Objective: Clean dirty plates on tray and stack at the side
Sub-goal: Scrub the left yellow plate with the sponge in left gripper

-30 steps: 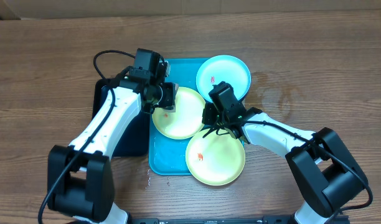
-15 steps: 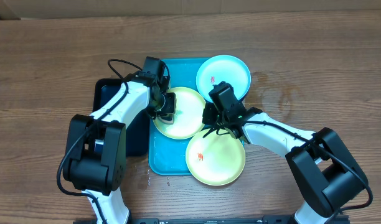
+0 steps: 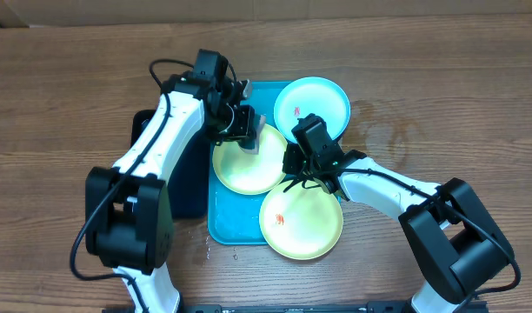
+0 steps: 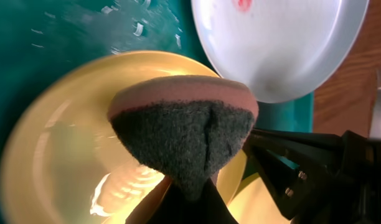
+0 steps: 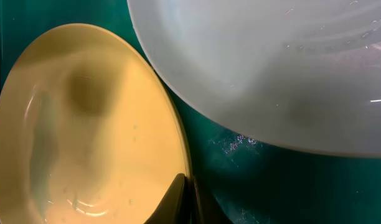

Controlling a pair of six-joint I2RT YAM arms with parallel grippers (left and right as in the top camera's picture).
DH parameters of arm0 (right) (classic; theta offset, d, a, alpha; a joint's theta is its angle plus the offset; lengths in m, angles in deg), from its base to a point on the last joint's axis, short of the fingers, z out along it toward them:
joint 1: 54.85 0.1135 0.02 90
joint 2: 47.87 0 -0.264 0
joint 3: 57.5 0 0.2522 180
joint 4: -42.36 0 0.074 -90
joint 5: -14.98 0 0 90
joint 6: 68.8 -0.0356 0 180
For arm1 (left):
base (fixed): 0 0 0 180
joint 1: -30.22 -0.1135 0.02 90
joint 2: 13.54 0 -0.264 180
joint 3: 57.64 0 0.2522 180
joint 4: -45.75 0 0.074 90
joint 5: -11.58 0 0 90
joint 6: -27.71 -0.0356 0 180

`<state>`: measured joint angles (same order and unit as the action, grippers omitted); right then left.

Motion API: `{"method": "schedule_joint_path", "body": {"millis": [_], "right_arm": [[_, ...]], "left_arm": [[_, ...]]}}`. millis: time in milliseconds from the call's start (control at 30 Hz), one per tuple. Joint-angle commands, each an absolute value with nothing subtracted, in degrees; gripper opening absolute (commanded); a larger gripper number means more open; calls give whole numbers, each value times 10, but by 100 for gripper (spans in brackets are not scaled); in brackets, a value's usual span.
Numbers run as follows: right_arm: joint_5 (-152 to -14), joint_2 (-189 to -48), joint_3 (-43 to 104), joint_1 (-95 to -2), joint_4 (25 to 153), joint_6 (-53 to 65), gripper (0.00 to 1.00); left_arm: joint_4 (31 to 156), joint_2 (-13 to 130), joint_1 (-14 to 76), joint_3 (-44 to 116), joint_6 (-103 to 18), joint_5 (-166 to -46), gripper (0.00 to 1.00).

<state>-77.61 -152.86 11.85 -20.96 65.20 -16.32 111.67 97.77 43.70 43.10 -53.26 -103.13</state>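
Note:
The cyan-blue tray (image 3: 221,217) holds three plates. The light cyan plate (image 3: 322,103) with a red smear lies at the back right. A yellow-green plate (image 3: 240,169) lies in the middle, and another (image 3: 309,228) with an orange smear lies at the front. My left gripper (image 3: 247,135) is shut on a sponge (image 4: 184,130) with a pink back and a dark scrub face, held over the middle plate's (image 4: 47,162) far edge. My right gripper (image 3: 292,165) is shut on that plate's right rim (image 5: 178,155); its fingertips (image 5: 185,199) pinch the edge.
A smaller black tray (image 3: 183,187) lies left of the blue tray, partly under my left arm. Wet marks show on the wooden table (image 3: 381,132) right of the cyan plate, and there are droplets at the tray's front left corner (image 3: 216,252).
My left gripper has swept the sponge from the middle plate's left part up and right to its far edge. My right gripper has stayed clamped on the rim.

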Motion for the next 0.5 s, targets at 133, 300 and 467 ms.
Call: {"method": "schedule_joint_path", "body": {"millis": [133,300,467], "right_arm": [[-777,-1528,118,-207,649,-163,4],[-777,-1528,118,-207,650,-163,4],[-777,-1528,118,-207,650,-163,4]], "left_arm": [[1123,966,466,421,-523,-831,4],[1104,1005,472,386,-492,-795,4],[1104,1061,472,379,-479,-827,4]]}}
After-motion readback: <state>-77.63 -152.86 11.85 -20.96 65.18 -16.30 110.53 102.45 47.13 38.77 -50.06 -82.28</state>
